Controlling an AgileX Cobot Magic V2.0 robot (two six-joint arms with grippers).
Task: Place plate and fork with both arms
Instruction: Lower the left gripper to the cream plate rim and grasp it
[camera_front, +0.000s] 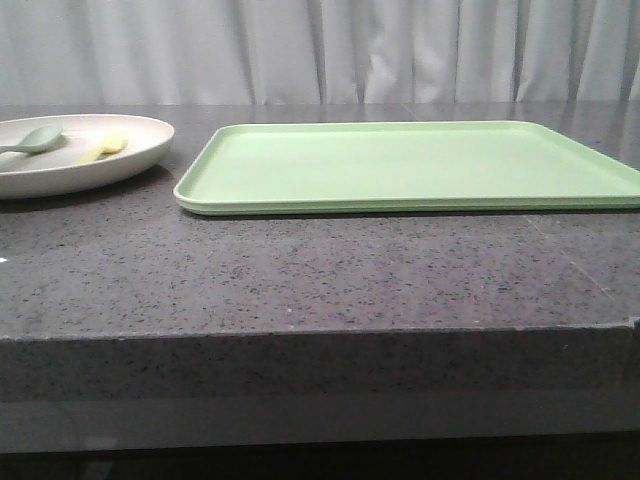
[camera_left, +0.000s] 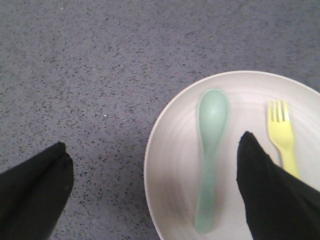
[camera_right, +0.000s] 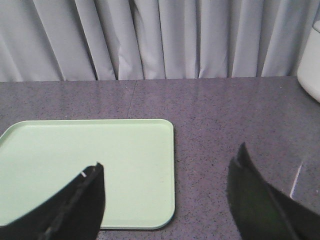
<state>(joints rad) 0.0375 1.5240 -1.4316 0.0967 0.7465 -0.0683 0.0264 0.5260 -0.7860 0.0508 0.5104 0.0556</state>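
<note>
Left gripper (camera_left: 150, 170) jaws spread wide above the plate (camera_left: 175, 145), grasping nothing; right gripper (camera_right: 167, 192) jaws likewise released, empty.

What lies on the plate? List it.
On the plate lie a green spoon and a yellow fork, side by side. The left gripper's finger covers the fork's handle end.

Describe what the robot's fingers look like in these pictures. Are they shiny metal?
No, not shiny metal. In both wrist views the fingers are matte black and taper toward pointed tips. The left gripper shows two dark wedge-shaped fingers. The right gripper looks the same, though one of its fingers has a ridged edge and a small pale mark near the tip. No cables or arm segments show.
</note>
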